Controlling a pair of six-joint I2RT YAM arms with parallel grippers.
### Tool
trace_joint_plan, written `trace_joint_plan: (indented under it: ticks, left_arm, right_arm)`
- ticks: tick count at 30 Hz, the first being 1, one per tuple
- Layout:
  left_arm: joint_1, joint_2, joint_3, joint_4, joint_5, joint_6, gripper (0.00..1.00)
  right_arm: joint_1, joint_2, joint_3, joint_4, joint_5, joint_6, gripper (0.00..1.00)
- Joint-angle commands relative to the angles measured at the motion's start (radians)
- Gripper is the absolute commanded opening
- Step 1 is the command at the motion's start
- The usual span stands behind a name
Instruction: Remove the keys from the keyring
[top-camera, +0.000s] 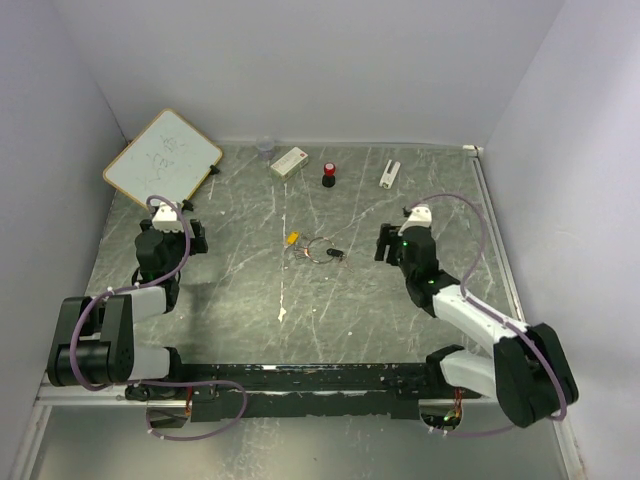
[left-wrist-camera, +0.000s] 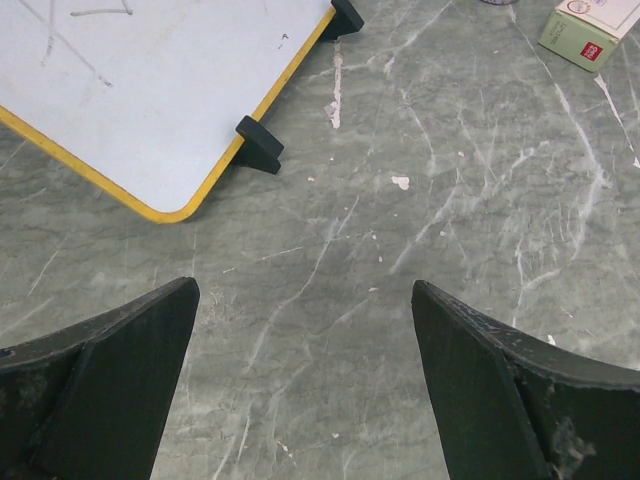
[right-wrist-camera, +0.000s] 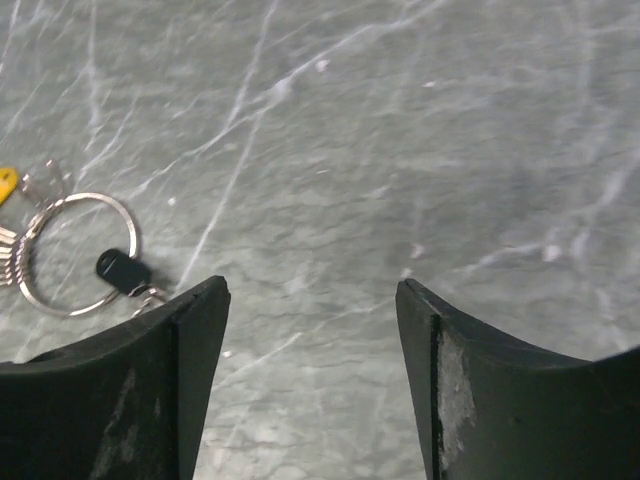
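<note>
Neither of my grippers has hold of anything. My left gripper (left-wrist-camera: 305, 290) hangs with its jaws spread wide over bare table (top-camera: 250, 290), near the corner of the whiteboard (left-wrist-camera: 120, 90) and well apart from the work. My right gripper (right-wrist-camera: 312, 285) is open too, somewhat narrower, with only tabletop between its fingers.

The keyring (right-wrist-camera: 75, 255) lies flat near the middle of the table, off to the left of my right fingers in the wrist view. The keys (top-camera: 297, 248) are threaded on it. The black-headed key (right-wrist-camera: 122, 270) sits at the ring's near edge, and the yellow-headed key (right-wrist-camera: 5, 183) is on its far side.

I judge this to be the approach: no key is off yet. Next, my right gripper needs to shift sideways over the ring and come down to pinch a key head. My left must travel across to pin the thin wire, which looks hard to catch lying flat.
</note>
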Motion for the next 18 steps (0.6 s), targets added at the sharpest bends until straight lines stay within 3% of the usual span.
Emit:
trace_joint_plan:
  ticks: [1, 5, 9, 13, 18]
  left_arm:
    - [-0.005, 0.006, 0.026, 0.017, 0.014, -0.007, 0.99]
    - [-0.005, 0.009, 0.027, 0.016, 0.004, -0.007, 0.99]
    - [-0.005, 0.007, 0.024, 0.020, 0.000, -0.008, 0.99]
    - [-0.005, 0.005, 0.023, 0.020, -0.002, -0.007, 0.99]
    - [-0.005, 0.001, 0.022, 0.020, -0.002, -0.009, 0.99]
  right_arm:
    - [0.077, 0.087, 0.046, 0.067, -0.048, -0.008, 0.65]
    - [0.124, 0.189, 0.084, 0.095, -0.052, 0.016, 0.60]
    - [0.133, 0.240, 0.101, 0.136, -0.103, 0.049, 0.43]
    - [0.155, 0.276, 0.104, 0.170, -0.149, 0.078, 0.35]
    - [0.175, 0.331, 0.110, 0.179, -0.187, 0.097, 0.44]
